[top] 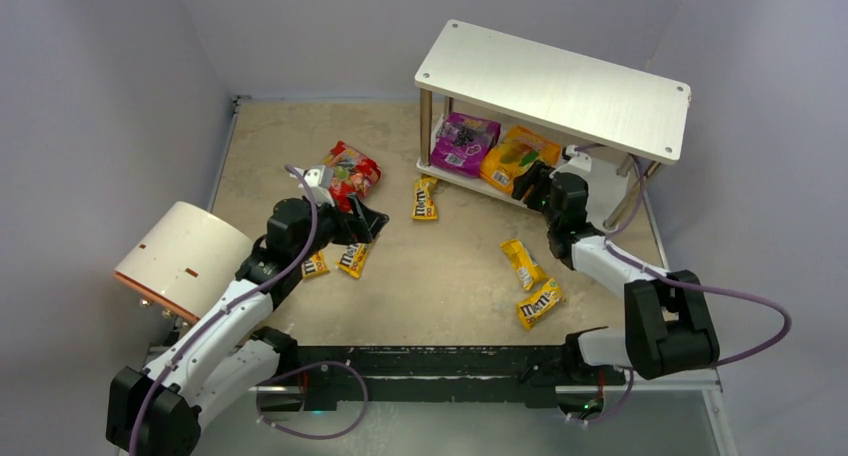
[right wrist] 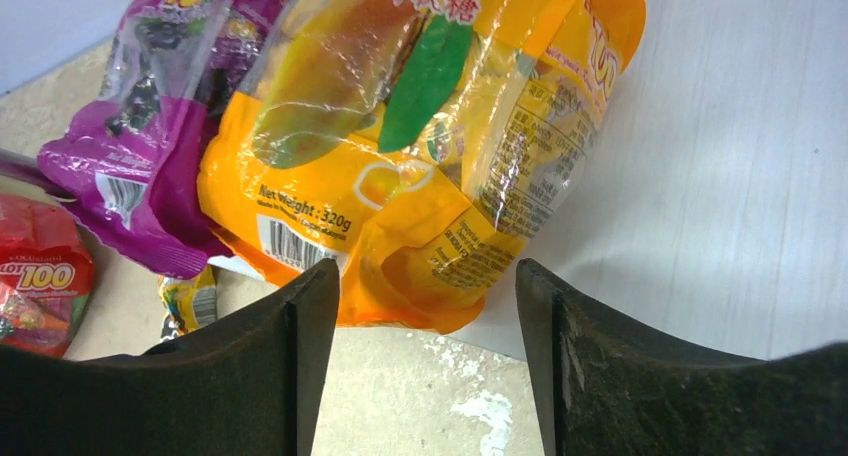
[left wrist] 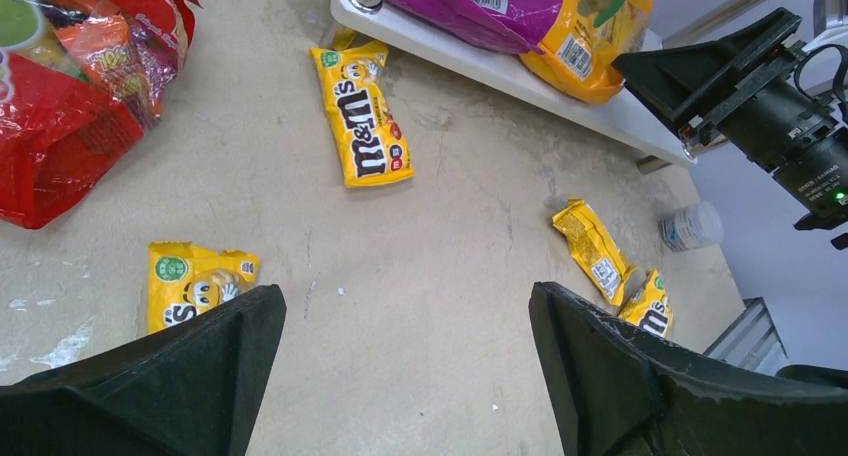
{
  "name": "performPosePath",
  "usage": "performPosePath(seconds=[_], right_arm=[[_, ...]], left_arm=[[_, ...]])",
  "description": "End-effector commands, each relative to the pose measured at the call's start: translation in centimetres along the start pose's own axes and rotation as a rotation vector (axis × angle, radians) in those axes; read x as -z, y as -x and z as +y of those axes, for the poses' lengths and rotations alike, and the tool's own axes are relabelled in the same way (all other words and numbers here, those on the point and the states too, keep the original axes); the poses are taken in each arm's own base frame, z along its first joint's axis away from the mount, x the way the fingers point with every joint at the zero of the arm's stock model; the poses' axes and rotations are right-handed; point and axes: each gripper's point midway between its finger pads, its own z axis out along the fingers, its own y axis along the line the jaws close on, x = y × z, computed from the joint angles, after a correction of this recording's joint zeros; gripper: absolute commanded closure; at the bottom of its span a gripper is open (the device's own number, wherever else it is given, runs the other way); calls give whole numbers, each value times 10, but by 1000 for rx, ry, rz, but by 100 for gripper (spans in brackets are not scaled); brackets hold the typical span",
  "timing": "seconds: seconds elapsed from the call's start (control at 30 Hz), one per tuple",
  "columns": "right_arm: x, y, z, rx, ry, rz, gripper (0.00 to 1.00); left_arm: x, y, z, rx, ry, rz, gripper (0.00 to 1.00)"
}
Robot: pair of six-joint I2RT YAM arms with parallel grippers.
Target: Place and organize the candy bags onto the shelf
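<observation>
The shelf [top: 555, 86] stands at the far right. On its lower board [right wrist: 720, 176] lie the purple bag [top: 464, 142] and the orange bag [top: 515, 156]. My right gripper [top: 530, 184] is open at the board's front edge, with the orange bag's [right wrist: 420, 156] overhanging end just ahead of its fingertips [right wrist: 315, 306]. The red bag [top: 350, 171] lies on the table beside my left gripper [top: 365, 221], which is open and empty above bare table [left wrist: 407, 306]. Yellow M&M's packets lie loose on the table: one by the shelf post [top: 425, 198], two under the left arm [top: 352, 259], two at the right [top: 521, 262].
A white-and-tan cylinder [top: 185, 261] lies at the left, next to the left arm. A small clear round object [left wrist: 690, 226] sits on the table near the shelf's right end. Grey walls close in the table on three sides.
</observation>
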Motion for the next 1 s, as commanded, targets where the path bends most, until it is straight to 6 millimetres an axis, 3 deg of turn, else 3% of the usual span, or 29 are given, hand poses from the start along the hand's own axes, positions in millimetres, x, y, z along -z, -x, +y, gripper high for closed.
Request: performPosePath(seconds=[0.0, 0.13, 0.2, 0.3, 0.4, 0.7, 0.87, 0.97], right_arm=[[-9, 12, 3, -58, -20, -41, 35], [-13, 12, 2, -98, -31, -49, 50], [-12, 8, 2, -98, -31, -30, 66], [-6, -7, -1, -104, -29, 16, 80], [-1, -5, -11, -79, -69, 0, 89], [-7, -10, 5, 142, 51, 86, 92], [-2, -17, 18, 235, 141, 157, 96], [-1, -13, 14, 253, 120, 156, 90]], left_arm=[[-2, 3, -6, 2, -35, -19, 1], [-2, 2, -5, 6, -32, -18, 1], [-3, 1, -4, 5, -31, -16, 1], [-4, 0, -1, 2, -18, -16, 1], [-7, -2, 1, 3, -11, -7, 1], [-15, 2, 18, 39, 104, 7, 0], [-18, 15, 48, 82, 308, -7, 0], [-21, 28, 68, 116, 392, -47, 0]])
